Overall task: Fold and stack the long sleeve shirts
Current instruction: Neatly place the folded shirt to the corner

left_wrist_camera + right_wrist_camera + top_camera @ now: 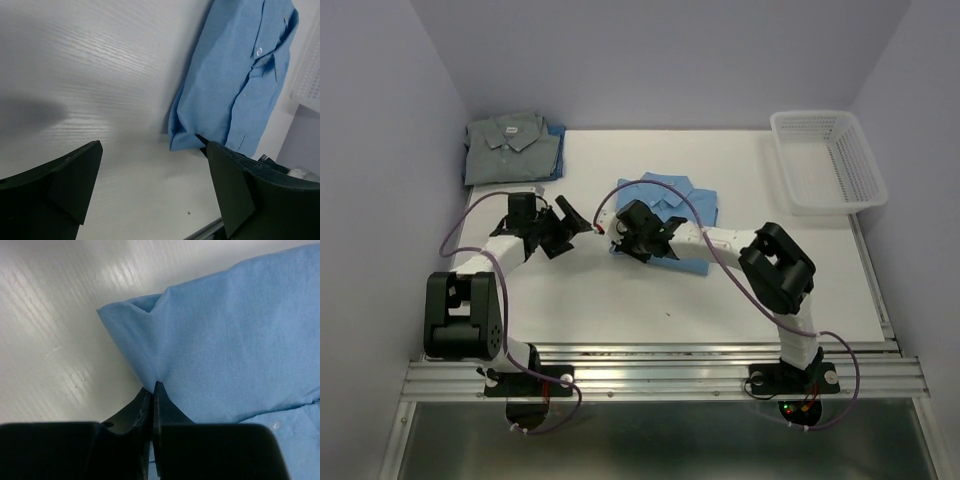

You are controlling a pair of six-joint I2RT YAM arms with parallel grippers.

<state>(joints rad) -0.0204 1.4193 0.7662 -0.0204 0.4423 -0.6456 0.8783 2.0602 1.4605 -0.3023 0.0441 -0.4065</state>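
Note:
A folded light blue long sleeve shirt lies in the middle of the table, collar toward the back. My right gripper is at its near left corner. In the right wrist view the jaws are shut on the edge of the blue shirt. My left gripper stands open just left of that corner, nothing between its fingers. The left wrist view shows the blue shirt ahead to the right. A folded grey-green shirt lies at the back left corner, with blue cloth showing beneath it.
A white mesh basket stands at the back right, its wall also in the left wrist view. Purple walls close in the table on the left, back and right. A metal rail runs along the near edge.

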